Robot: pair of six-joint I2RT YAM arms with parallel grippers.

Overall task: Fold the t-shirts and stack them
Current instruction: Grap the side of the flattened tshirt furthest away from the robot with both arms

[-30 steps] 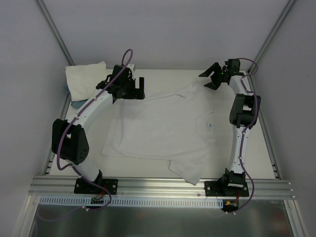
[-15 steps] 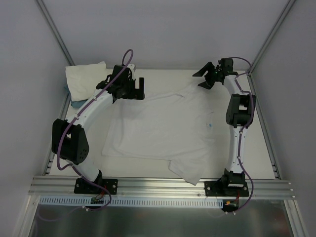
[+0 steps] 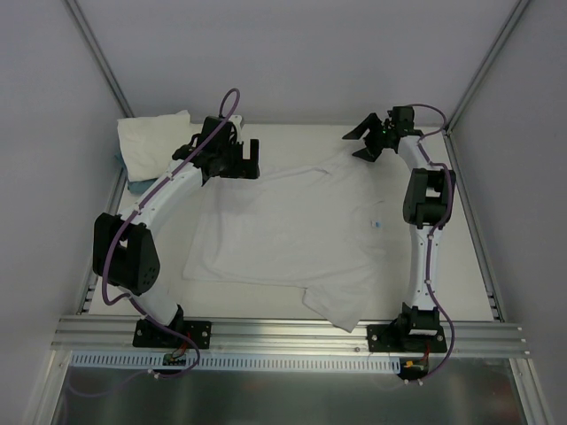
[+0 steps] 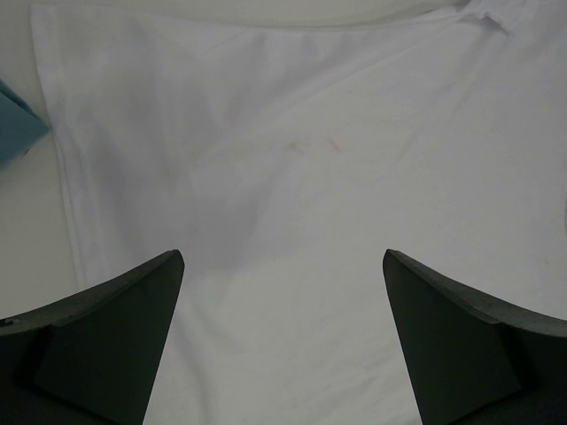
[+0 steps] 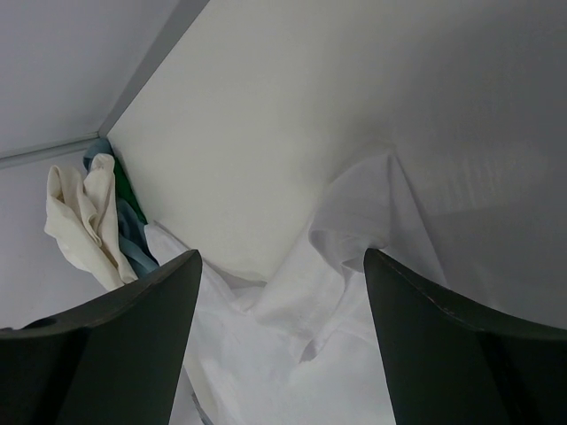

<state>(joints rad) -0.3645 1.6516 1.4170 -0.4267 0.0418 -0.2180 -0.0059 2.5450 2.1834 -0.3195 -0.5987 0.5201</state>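
Note:
A white t-shirt (image 3: 292, 230) lies spread flat across the middle of the table, with one sleeve rumpled at the back right (image 5: 354, 221). A second t-shirt (image 3: 152, 142) sits folded at the back left corner. My left gripper (image 3: 241, 168) hovers open over the spread shirt's back left part; in the left wrist view only flat cloth (image 4: 292, 159) shows between its jaws (image 4: 282, 258). My right gripper (image 3: 356, 144) hangs open above the back right sleeve, holding nothing (image 5: 281, 258).
A teal-blue flat item (image 4: 16, 124) pokes out under the folded shirt, beside the spread shirt's edge. In the right wrist view the far corner shows a cream cloth (image 5: 78, 217) with blue (image 5: 133, 248). Grey walls close the back and both sides. Bare table (image 3: 461, 266) lies to the right.
My right gripper has moved slightly left along the back edge, over the shirt's sleeve. The left arm and the shirts have not moved.

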